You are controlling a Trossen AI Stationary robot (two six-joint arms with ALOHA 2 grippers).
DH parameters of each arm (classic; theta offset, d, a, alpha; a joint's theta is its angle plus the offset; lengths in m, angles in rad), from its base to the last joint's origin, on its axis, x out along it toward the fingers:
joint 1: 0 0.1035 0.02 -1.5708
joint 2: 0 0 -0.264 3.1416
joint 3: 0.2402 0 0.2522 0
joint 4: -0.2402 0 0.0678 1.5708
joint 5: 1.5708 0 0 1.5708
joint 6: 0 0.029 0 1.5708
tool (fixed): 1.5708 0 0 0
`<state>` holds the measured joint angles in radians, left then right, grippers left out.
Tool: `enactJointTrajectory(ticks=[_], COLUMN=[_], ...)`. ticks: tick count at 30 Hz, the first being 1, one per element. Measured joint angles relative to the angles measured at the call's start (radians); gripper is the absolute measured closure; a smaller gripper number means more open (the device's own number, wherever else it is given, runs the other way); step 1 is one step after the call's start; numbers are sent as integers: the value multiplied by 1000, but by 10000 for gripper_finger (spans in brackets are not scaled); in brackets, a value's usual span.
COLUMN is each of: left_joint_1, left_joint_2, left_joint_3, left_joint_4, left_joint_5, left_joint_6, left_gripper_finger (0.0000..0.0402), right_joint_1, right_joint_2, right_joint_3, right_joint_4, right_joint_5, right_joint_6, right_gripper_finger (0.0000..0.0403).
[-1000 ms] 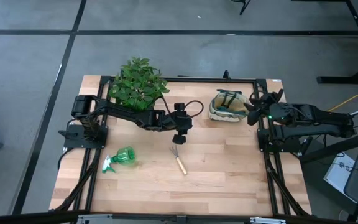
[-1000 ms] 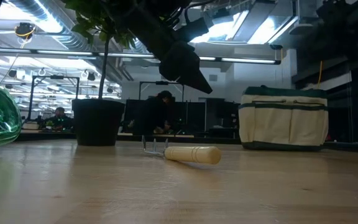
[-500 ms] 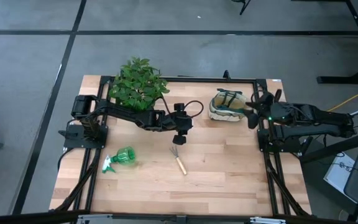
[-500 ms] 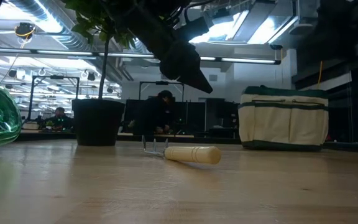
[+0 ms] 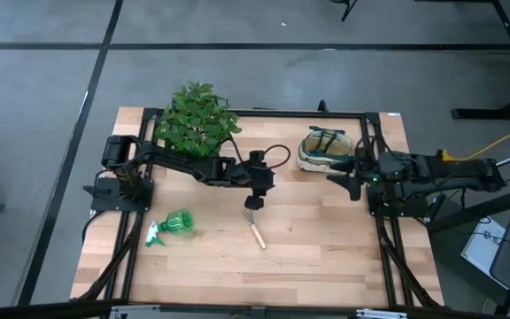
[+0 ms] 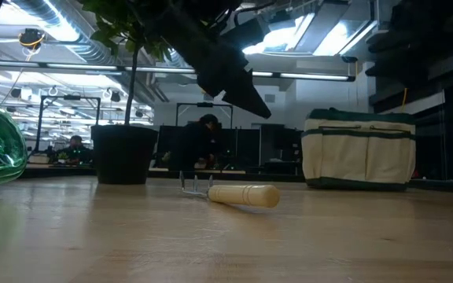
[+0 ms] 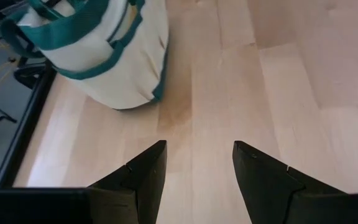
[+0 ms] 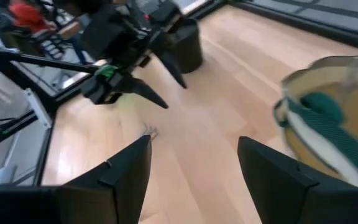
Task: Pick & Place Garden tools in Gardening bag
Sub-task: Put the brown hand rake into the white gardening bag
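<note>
A robotics lab: pale wooden-plank table (image 5: 317, 239) in a black metal frame (image 5: 382, 239) on grey concrete floor (image 5: 237, 71), exposed silver ceiling ducts (image 6: 61, 20), strip lights, people seated at workstations (image 6: 75, 148) behind.

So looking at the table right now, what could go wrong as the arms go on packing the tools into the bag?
The left gripper hangs open above the hand rake, near its prongs; closing there rather than on the wooden handle could let it slip.

The spray bottle lies on its side and might roll when touched.

The right gripper is open close beside the gardening bag; the soft bag could be nudged or tipped.
</note>
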<state>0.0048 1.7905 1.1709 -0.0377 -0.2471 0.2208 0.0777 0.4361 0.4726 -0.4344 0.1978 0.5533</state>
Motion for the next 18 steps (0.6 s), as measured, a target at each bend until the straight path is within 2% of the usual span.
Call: enactJointTrajectory(ticks=[6, 12, 18], left_joint_1=[-18, -32, -61], left_joint_2=[0, 0, 0], left_joint_3=[0, 0, 0], left_joint_4=[-19, -23, -23], left_joint_5=[16, 6, 5], left_joint_6=[-10, -17, -17], left_gripper_finger=[220, 223, 222], right_joint_1=[45, 98, 161], right_joint_2=[36, 84, 142], right_joint_3=[-54, -91, -92], right_joint_4=[114, 284, 371], right_joint_5=[0, 0, 0], right_joint_6=[-26, -141, -248], right_gripper_finger=[160, 160, 160])
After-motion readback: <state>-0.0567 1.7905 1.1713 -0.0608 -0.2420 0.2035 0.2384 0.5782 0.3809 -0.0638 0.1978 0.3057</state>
